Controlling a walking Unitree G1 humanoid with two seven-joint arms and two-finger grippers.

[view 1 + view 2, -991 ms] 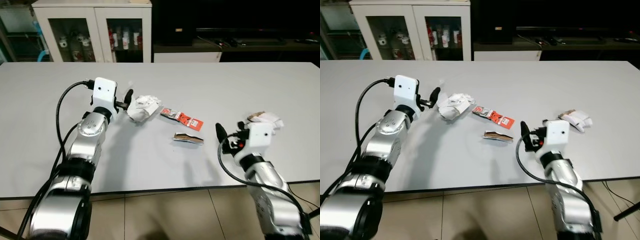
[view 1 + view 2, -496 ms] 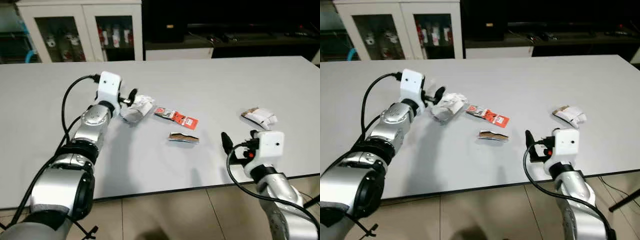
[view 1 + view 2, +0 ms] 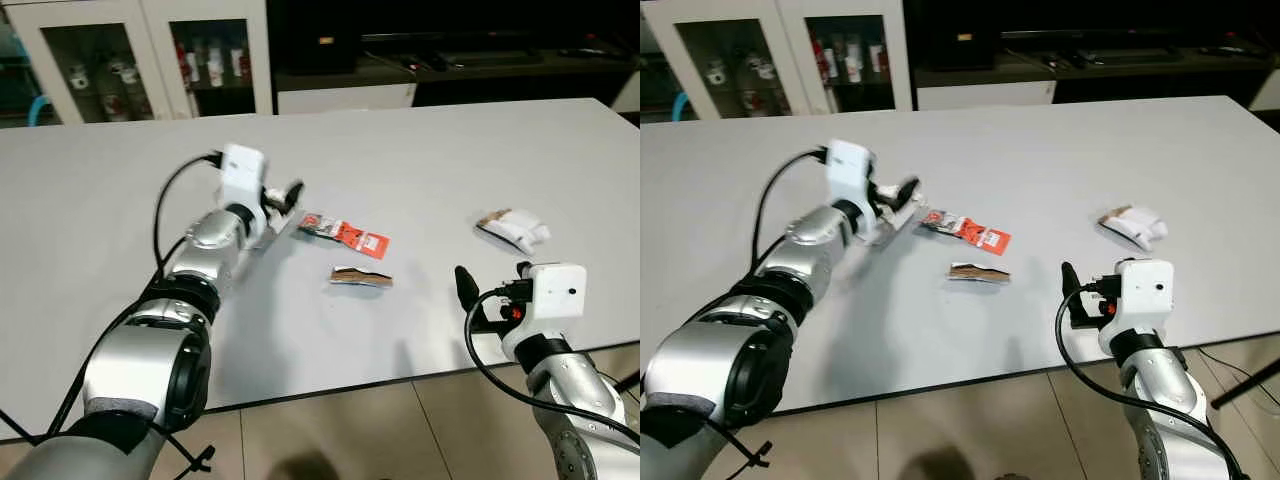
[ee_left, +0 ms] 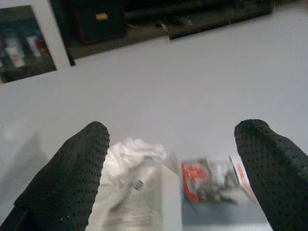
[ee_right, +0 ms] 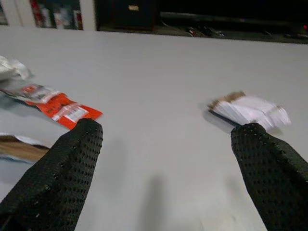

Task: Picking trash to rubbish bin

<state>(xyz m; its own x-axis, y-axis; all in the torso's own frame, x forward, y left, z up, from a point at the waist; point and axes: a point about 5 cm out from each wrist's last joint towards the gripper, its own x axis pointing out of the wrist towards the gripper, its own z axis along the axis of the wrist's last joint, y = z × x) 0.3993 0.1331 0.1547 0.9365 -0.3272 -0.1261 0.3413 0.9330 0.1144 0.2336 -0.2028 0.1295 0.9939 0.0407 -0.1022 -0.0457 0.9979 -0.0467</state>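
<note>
Left gripper: reached out over the white table, fingers spread wide on either side of a crumpled white wrapper; no grip on it, pads apart from its sides in the left wrist view.
Crumpled white wrapper: on the table top between the left fingers, mostly hidden behind the left wrist from the head camera; picture blurred there.
Red and silver sachet: flat on the table just beyond the left fingertips, lying beside the white wrapper; red end points toward the robot's right.
Brown torn wrapper: flat on the table, nearer the robot than the sachet, close to it but apart.
Right gripper: low over the near table edge on the robot's right, fingers wide apart, holding nothing.
White and brown packet: on the table beyond the right gripper, toward the right side; well apart from the other three pieces; seen between the right fingers in the right wrist view.
Background: white glass-door cabinet behind the table on the left, dark low shelf unit on the right.
</note>
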